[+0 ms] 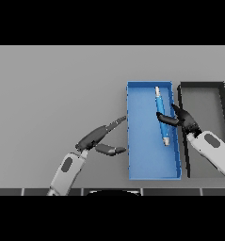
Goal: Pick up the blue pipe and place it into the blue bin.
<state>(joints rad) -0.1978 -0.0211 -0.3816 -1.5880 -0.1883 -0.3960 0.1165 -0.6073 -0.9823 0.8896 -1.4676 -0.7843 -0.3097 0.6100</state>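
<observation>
**Ann:** Two bins sit side by side on the grey counter (48, 84), and the action is over the blue bin (131, 141). The blue pipe (161, 115) lies lengthwise inside it, towards the right wall, one end near the far rim and its pale tip pointing back towards the robot.

**Ben:** And the right robot hand (182, 120)?

**Ann:** It reaches in from the right, across the wall between the two bins. A dark finger is over the middle of the pipe while another points up over the bin's right edge. So it is open over the pipe, with the white and grey forearm trailing off to the lower right over the dark bin (222, 89).

**Ben:** Is the pipe resting on the bin floor or lifted?

**Ann:** From this head view I cannot tell; it sits within the bin's outline, that much is plain.

**Ben:** What about the other side?

**Ann:** The left robot hand (97, 136) is out over bare counter, just left of the blue bin. Its fingers are stretched out straight towards the bin's left wall, the longest tip close beside it, and the thumb sticks out separately below. It holds nothing.

**Ben:** And the dark bin?

**Ann:** Just beside the blue one, on its right.
</observation>
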